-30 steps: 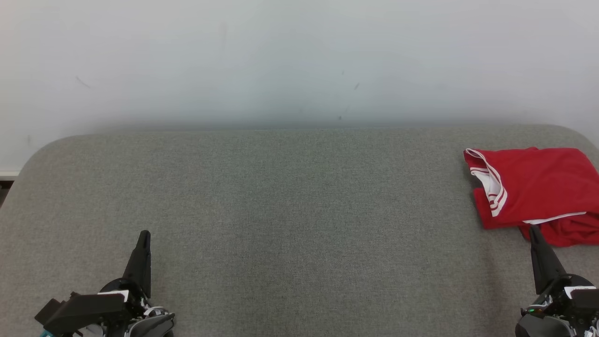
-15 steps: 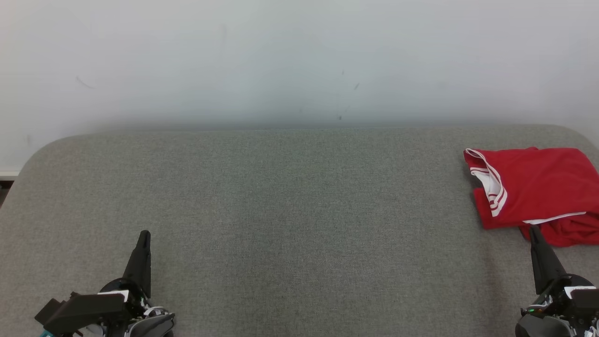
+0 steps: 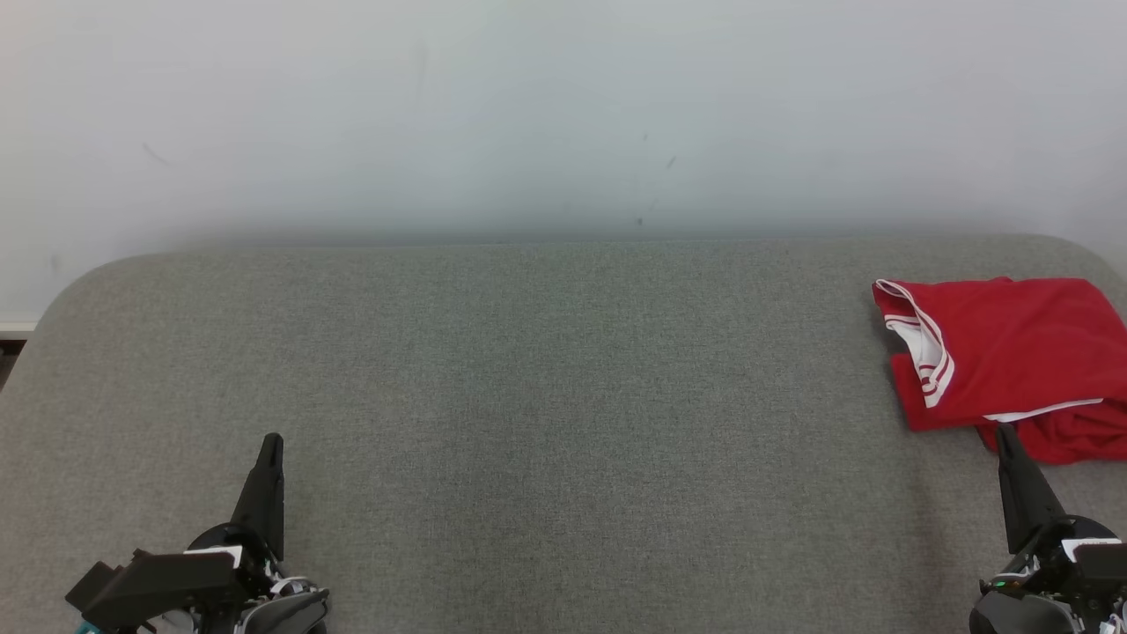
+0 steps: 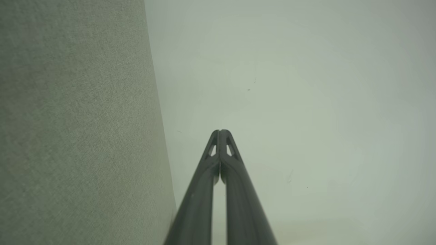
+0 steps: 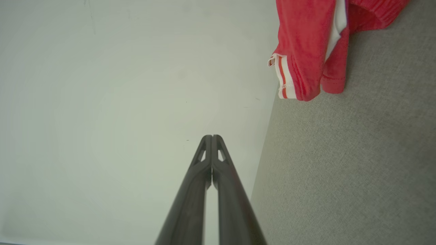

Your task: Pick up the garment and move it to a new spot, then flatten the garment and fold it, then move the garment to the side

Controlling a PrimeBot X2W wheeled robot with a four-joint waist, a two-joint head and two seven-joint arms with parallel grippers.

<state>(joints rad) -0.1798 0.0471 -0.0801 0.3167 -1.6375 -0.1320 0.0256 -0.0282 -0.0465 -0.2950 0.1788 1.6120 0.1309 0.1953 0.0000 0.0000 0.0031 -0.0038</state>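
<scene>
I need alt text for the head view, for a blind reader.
A folded red garment with white trim lies at the right of the grey table. The left hand and the right hand rest shut and empty near the bottom corners.

grey table [image 3: 546, 396] open across the middle — folded red garment [image 3: 1012, 352] far right, wall [image 3: 563, 114] behind

At the far right of the desk [image 3: 563, 396], close to its back edge: garment [image 3: 1012, 352], lying on it. Behind the desk, along the whole back edge: wall [image 3: 563, 114]. At front left, over the desk: left jaws, pointed toward the wall, well apart from the garment. At front right: right jaws, just before the garment's front edge, clear of it.
</scene>
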